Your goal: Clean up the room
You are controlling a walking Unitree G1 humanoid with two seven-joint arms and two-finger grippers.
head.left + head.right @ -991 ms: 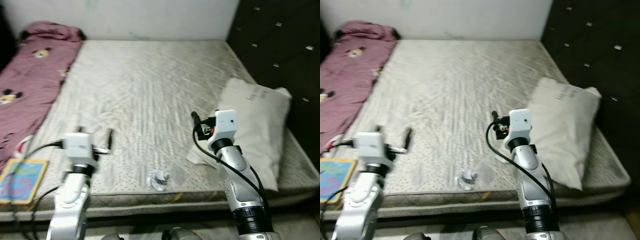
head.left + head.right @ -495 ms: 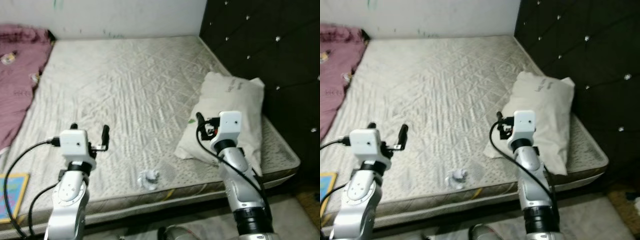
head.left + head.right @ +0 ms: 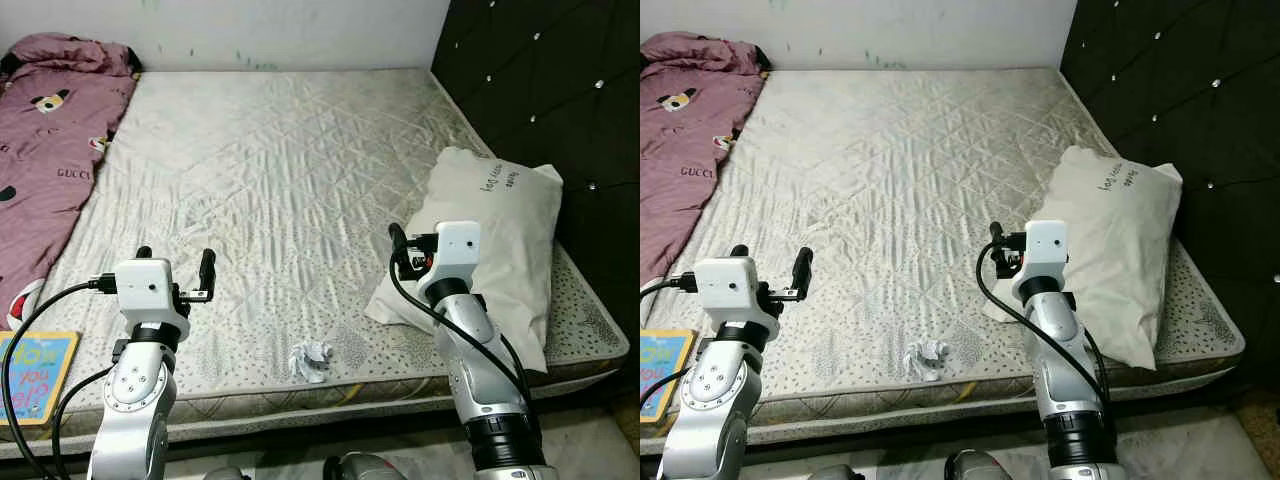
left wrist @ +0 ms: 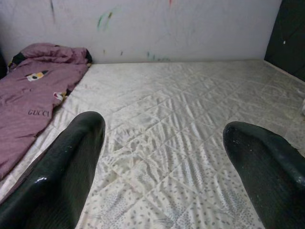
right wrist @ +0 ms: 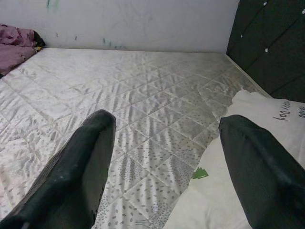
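We stood at the near edge of a bare, quilted off-white mattress (image 3: 290, 150) with both arms raised over it. Our left gripper (image 3: 172, 268) hovered above the mattress's near left part, its two black fingers (image 4: 62, 171) spread wide with nothing between them. Our right gripper (image 5: 167, 167) hung above the near right part, just beside the left edge of a white rectangular pillow with dark lettering (image 3: 495, 240), and its fingers were likewise wide apart and empty. The pillow lay along the mattress's right edge, against a dark tufted headboard with shiny studs (image 3: 560, 90).

A small crumpled white scrap of paper (image 3: 311, 359) lay on the mattress close to the near edge, between our two arms and touched by neither gripper. A maroon blanket printed with cartoon faces and lettering (image 3: 45, 130) covered the mattress's left edge up to the far left corner. A colourful flat book with a yellow border (image 3: 28, 372) rested at the near left corner.
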